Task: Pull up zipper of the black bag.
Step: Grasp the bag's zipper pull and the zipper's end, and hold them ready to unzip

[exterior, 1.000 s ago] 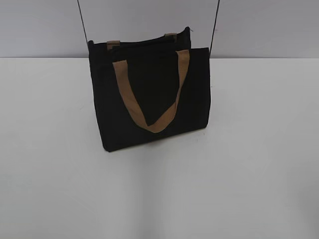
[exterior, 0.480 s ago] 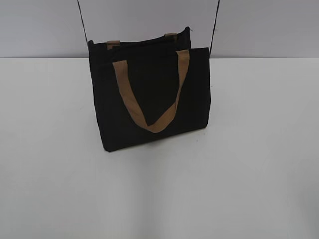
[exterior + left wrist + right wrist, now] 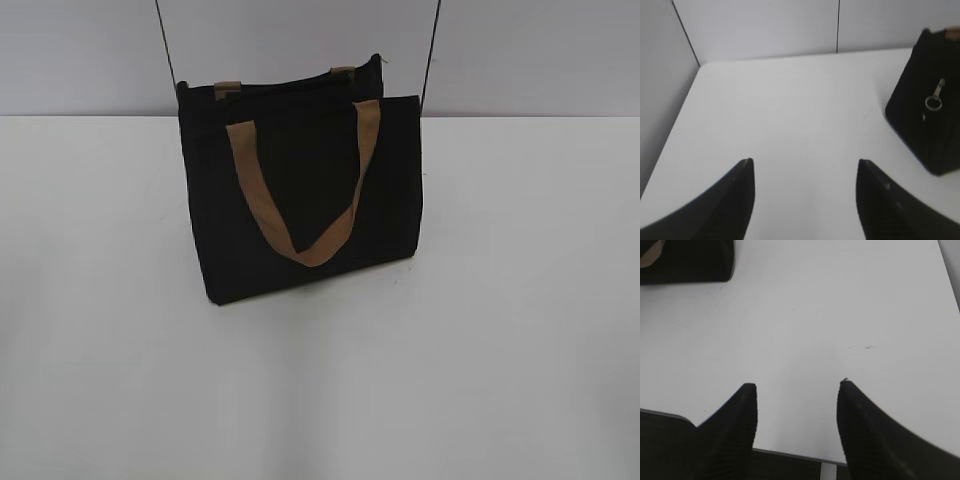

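The black bag (image 3: 300,190) stands upright on the white table (image 3: 520,330), a tan handle (image 3: 300,190) hanging down its front. Its zipper line (image 3: 285,88) runs along the top edge; a small pale pull shows at the right end (image 3: 379,58). In the left wrist view the bag's end (image 3: 927,110) is at the far right, with a metal ring and tab (image 3: 935,97) hanging on it. The left gripper (image 3: 805,167) is open and empty over bare table. The right gripper (image 3: 797,390) is open and empty near the table's front edge; the bag's corner (image 3: 690,262) is at top left.
Two thin black gaps between the wall panels rise behind the bag's ends out of the top of the exterior view. A grey wall (image 3: 520,50) stands behind the table. The table's front edge (image 3: 800,456) lies just under the right gripper. Neither arm shows in the exterior view.
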Controlling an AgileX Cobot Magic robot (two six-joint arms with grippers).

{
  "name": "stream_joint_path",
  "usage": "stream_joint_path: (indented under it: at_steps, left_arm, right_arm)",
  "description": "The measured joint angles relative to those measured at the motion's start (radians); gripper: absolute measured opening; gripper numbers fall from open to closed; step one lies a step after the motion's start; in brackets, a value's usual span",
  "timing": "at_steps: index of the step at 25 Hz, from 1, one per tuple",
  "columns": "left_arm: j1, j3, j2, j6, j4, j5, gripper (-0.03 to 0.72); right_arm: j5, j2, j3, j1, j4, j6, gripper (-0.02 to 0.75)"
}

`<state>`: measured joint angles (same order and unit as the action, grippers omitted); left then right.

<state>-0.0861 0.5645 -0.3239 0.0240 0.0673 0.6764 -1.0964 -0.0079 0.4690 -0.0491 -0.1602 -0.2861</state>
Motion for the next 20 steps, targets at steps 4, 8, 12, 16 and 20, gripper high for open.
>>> stream_joint_path:
  at_steps: [4,8,12,16,20]
  left_arm:
    - [0.000,-0.020,-0.144,0.018,-0.001,-0.288,0.484]
    - [0.000,-0.086,-0.334,0.021,-0.002,-0.659,0.484]
    - [-0.043,-0.134,-0.588,0.017,-0.019,-0.897,0.484]
    - [-0.125,-0.145,-0.788,0.016,-0.021,-1.091,0.484]
    - [-0.136,-0.145,-1.010,0.015,-0.033,-1.274,0.484]
  right_arm:
    - [0.000,0.000,0.000,0.000,0.000,0.000,0.396]
    - [0.000,0.000,0.000,0.000,0.000,0.000,0.396]
    - [0.000,0.000,0.000,0.000,0.000,0.000,0.396]
    - [0.000,0.000,0.000,0.000,0.000,0.000,0.396]
    - [0.000,0.000,0.000,0.000,0.000,0.000,0.396]
